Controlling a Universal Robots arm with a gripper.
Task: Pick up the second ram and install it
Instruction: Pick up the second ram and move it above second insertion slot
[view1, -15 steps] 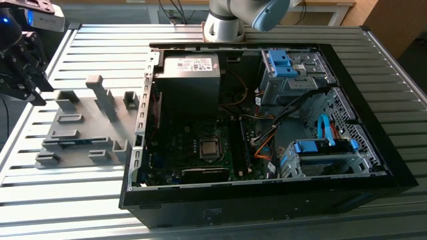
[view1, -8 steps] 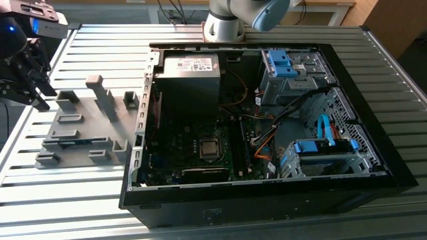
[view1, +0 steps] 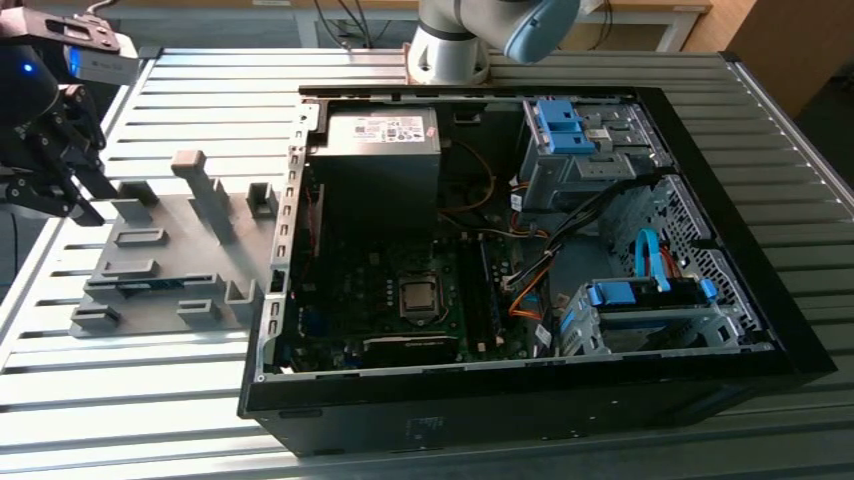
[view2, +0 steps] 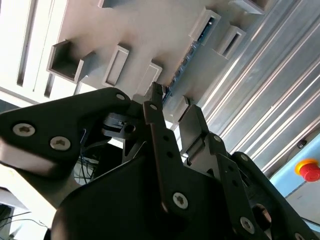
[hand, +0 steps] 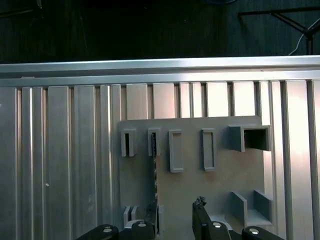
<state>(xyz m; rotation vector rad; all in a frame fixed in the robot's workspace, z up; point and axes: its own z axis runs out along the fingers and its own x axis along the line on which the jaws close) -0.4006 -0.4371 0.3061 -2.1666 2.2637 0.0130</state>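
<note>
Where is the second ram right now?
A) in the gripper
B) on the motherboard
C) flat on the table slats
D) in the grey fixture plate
D: the second ram sits in a slot of the grey fixture plate, and the open gripper over the plate holds nothing.

An open black computer case (view1: 534, 415) is seen across the centre and right of the exterior view, set on a slatted metal table (view1: 200, 90). A grey power-supply box (view1: 380, 140) is mounted at its upper left, and blue drive-bay clips (view1: 561, 125) at its upper right. A grey slotted fixture plate (view1: 174, 265) is laid at the left, just beside the case.
</note>
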